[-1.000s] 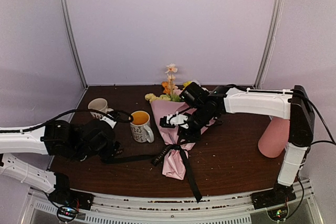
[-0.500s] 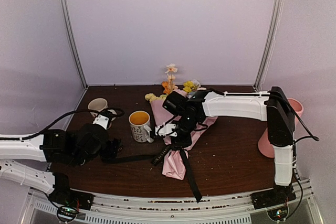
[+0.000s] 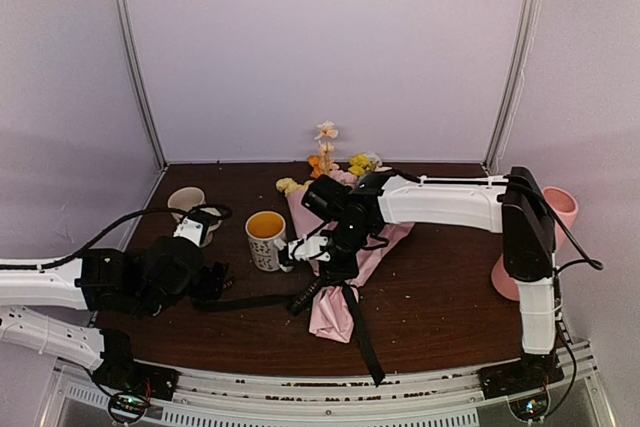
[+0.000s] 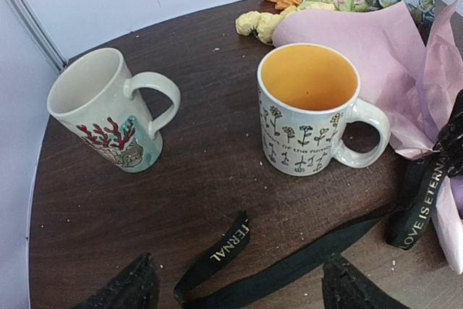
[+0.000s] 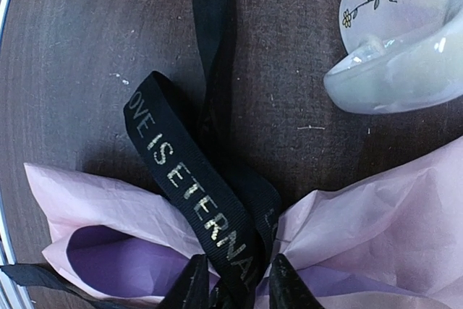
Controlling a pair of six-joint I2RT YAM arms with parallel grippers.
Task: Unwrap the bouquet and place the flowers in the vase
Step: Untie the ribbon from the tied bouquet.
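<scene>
I'm on the untying step: my right gripper sits narrow astride the ribbon knot on the bouquet, which lies beside the mug, though I can't tell if it grips, and my left gripper is wide, so next I need a firm pinch and pull.

We see the bouquet on the table, one mug just left, another mug farther left. The vase stands far right.

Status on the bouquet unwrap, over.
Left gripper open over ribbon tail. Right gripper astride ribbon loop, grip unconfirmed. Bouquet still tied. Flower-print mug close alongside.
</scene>
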